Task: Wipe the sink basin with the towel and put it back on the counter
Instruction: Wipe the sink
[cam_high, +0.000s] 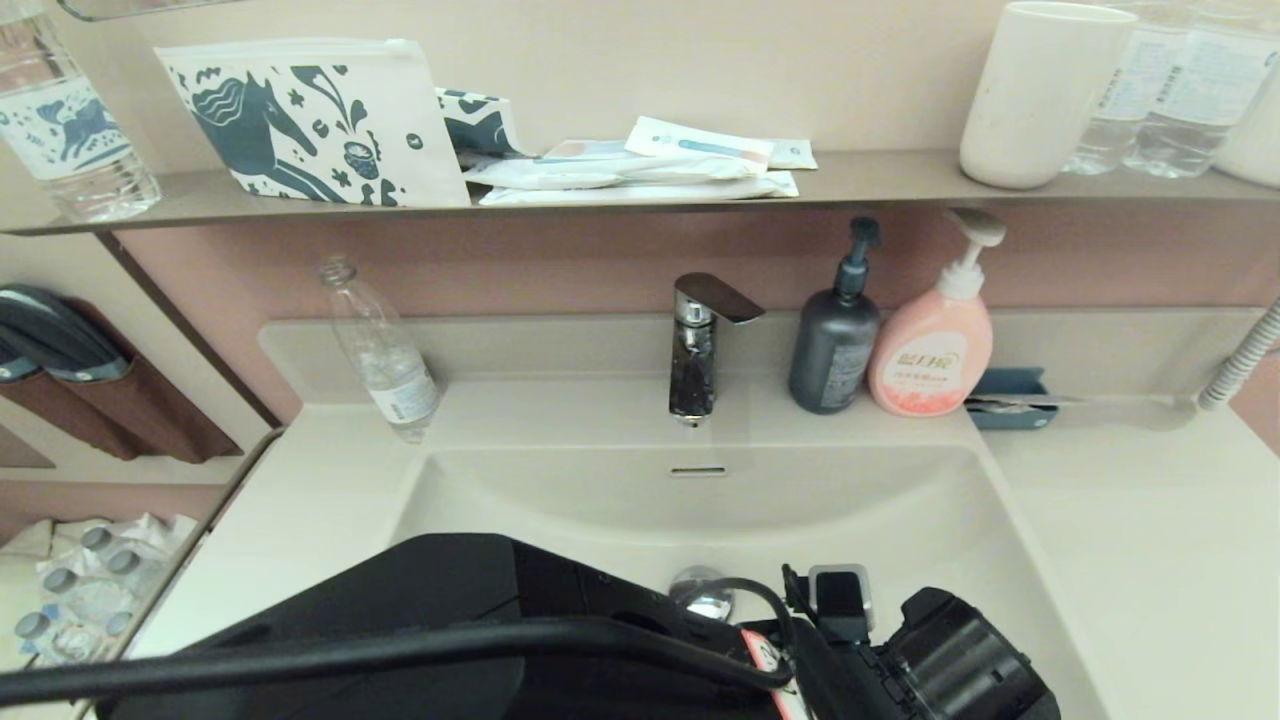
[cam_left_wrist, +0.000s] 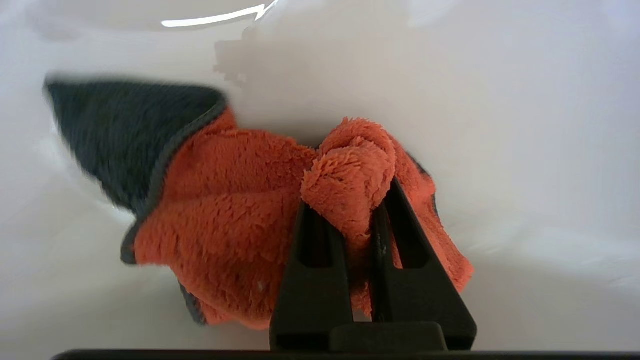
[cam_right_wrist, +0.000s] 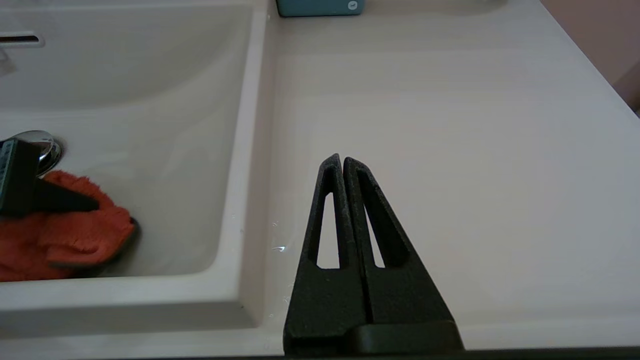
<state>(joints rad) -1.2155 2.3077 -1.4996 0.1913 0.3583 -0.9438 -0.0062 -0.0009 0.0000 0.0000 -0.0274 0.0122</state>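
The orange-red towel (cam_left_wrist: 225, 210) with its dark grey backing lies bunched on the floor of the off-white sink basin (cam_left_wrist: 500, 125). My left gripper (cam_left_wrist: 347, 200) is shut on a raised fold of it. From the right wrist view the towel (cam_right_wrist: 75, 235) sits just in front of the chrome drain plug (cam_right_wrist: 42, 145), with one left finger (cam_right_wrist: 65, 201) on it. In the head view my left arm (cam_high: 450, 620) reaches down into the basin (cam_high: 700, 505) and hides the towel. My right gripper (cam_right_wrist: 342, 159) is shut and empty, low over the counter (cam_right_wrist: 450, 125) right of the basin.
Behind the basin stand the faucet (cam_high: 700, 340), a grey pump bottle (cam_high: 835, 340), a pink pump bottle (cam_high: 932, 345) and a blue box (cam_high: 1010, 398). An empty plastic bottle (cam_high: 385, 350) stands at the back left. A wall shelf (cam_high: 880, 180) above carries a pouch, packets and a cup.
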